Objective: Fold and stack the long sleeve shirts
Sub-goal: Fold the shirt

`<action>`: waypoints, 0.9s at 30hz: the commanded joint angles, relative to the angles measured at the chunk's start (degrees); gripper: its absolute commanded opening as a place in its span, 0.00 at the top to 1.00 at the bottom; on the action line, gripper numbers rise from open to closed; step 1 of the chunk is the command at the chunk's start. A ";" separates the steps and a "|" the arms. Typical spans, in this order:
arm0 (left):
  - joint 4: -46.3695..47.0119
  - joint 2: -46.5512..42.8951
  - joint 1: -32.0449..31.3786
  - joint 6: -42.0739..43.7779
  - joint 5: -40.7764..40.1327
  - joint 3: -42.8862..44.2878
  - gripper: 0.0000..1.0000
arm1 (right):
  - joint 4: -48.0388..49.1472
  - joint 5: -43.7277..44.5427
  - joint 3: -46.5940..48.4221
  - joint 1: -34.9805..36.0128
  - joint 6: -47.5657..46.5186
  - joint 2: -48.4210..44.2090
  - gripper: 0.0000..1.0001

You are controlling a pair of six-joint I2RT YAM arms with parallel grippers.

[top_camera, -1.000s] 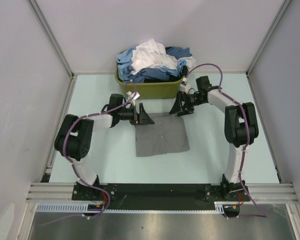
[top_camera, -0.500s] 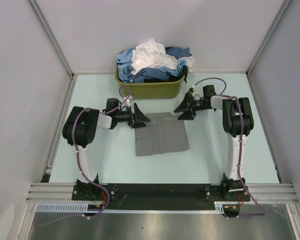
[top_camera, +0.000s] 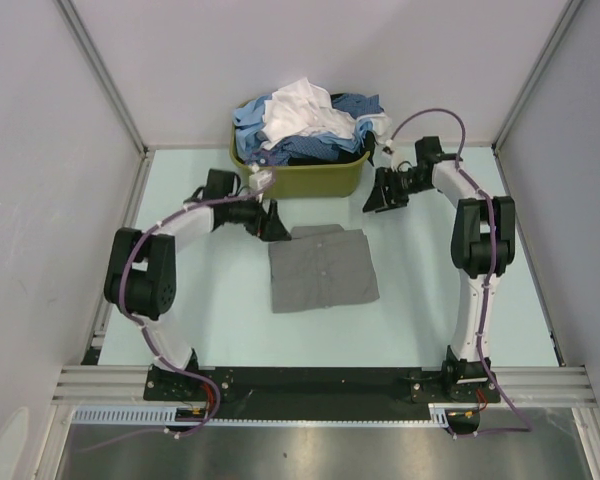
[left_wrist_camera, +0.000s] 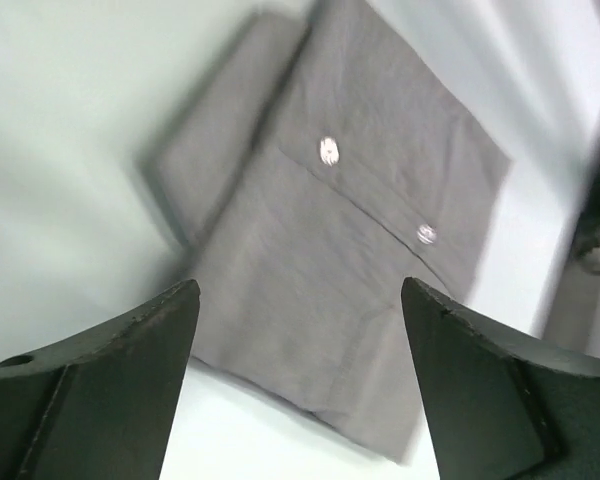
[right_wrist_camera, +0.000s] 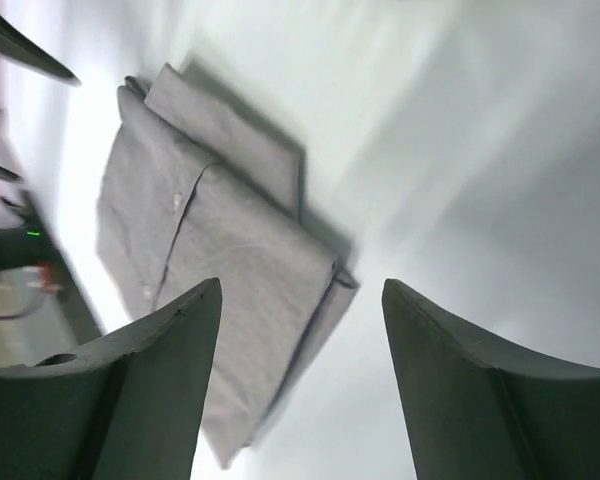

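My left fingers [left_wrist_camera: 100,380]: spread wide, holding nothing, over folded grey shirt [left_wrist_camera: 350,260]. My right fingers [right_wrist_camera: 450,390]: apart, holding nothing. Shirt flat on desk [top_camera: 220,320].

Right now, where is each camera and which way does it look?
Top camera: above and behind the arms, looking down at the table, basket and grey shirt; both arms show.
Left wrist: on the left gripper, facing the shirt; its open fingers show.
Right wrist: on the right gripper, facing the shirt; its open fingers show.
All share the shirt.
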 commanded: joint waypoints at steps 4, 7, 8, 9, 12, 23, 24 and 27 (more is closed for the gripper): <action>-35.75 14.92 -7.40 43.36 -8.13 32.99 0.09 | -8.59 3.85 0.22 0.78 -7.48 1.32 0.30; -39.90 19.78 -9.60 48.13 -10.05 38.99 0.07 | -7.53 3.68 -2.07 0.34 -6.07 0.00 0.29; -39.99 20.50 -10.04 49.02 -10.41 39.43 0.06 | -7.44 3.68 -2.42 -0.01 -5.98 -0.52 0.29; -39.99 20.94 -10.66 49.90 -10.42 39.96 0.05 | -7.53 3.59 -3.12 -0.18 -6.06 -0.79 0.28; -39.81 24.10 -11.80 50.70 -11.73 42.84 0.03 | -7.00 3.42 -4.53 -0.54 -5.89 -1.85 0.28; -49.38 32.28 -14.26 57.46 -17.10 52.97 0.04 | -5.59 1.83 -5.94 -1.33 -4.57 -2.11 0.27; -50.09 32.46 -14.44 58.77 -17.01 52.97 0.06 | -5.68 1.83 -5.94 -1.59 -4.66 -1.94 0.27; -53.60 32.89 -15.32 61.58 -16.66 52.97 0.10 | -5.68 1.66 -5.94 -2.12 -4.83 -1.67 0.27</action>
